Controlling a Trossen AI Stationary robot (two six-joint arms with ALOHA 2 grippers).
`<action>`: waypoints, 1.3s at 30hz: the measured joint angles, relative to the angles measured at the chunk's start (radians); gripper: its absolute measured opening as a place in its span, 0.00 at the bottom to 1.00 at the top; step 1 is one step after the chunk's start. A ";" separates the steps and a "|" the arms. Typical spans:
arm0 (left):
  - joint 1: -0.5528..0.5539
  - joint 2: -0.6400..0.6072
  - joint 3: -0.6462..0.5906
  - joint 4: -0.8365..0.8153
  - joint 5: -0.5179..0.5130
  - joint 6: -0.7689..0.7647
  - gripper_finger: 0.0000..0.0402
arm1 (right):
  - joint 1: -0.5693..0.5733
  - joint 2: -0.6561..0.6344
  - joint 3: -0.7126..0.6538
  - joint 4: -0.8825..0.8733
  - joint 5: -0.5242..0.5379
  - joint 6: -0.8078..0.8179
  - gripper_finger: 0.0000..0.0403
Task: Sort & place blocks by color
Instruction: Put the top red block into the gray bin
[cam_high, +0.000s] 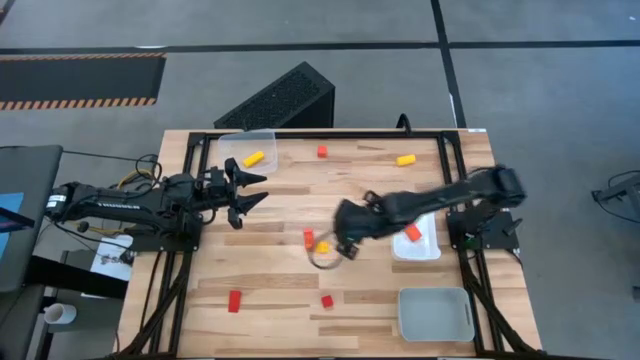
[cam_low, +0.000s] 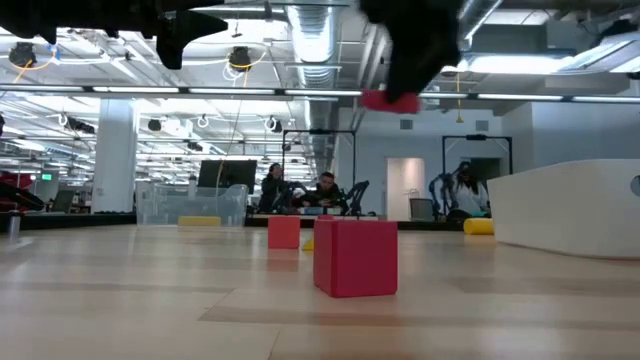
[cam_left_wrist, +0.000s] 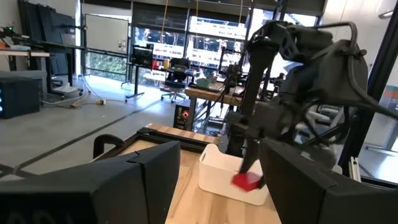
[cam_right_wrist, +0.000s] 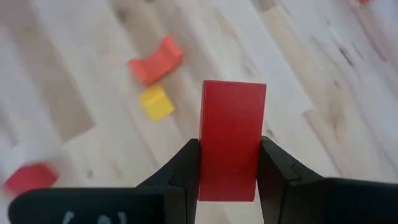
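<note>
My right gripper (cam_high: 345, 247) hangs over the middle of the table, shut on a red bar block (cam_right_wrist: 231, 124), which also shows in the low view (cam_low: 390, 100). Beneath it lie a red-orange arch block (cam_right_wrist: 157, 60) and a yellow cube (cam_right_wrist: 155, 102). A red block (cam_high: 308, 238) and a yellow block (cam_high: 322, 246) rest flat on the wood beside the gripper. An orange block (cam_high: 412, 232) lies in a white tray (cam_high: 428, 250). My left gripper (cam_high: 250, 190) waits open over the table's left side. My right gripper pinches the red bar block between its two fingers (cam_right_wrist: 186, 165), which press on its two long sides (cam_right_wrist: 208, 158). The fingers come from above, pointing down, and the bar sticks out past their tips. The block is lifted clear of the table (cam_low: 390, 100).
A clear tray (cam_high: 232, 142) at the far left holds a yellow block (cam_high: 253, 158). A red cube (cam_high: 322, 151) and a yellow block (cam_high: 405, 159) lie near the far edge, and two red blocks (cam_high: 234, 300) (cam_high: 326, 300) near the near edge. A grey tray (cam_high: 435, 312) sits at the near right.
</note>
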 joint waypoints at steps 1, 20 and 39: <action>0.000 0.000 0.000 0.000 0.000 -0.001 0.52 | 0.028 -0.045 -0.057 0.042 -0.015 0.001 0.29; 0.000 0.000 0.000 -0.013 -0.037 -0.046 0.52 | 0.594 -0.306 -0.337 0.018 -0.286 0.271 0.32; 0.000 0.000 0.000 -0.046 -0.024 -0.056 0.52 | 0.642 0.144 -0.337 0.095 -0.479 0.225 0.34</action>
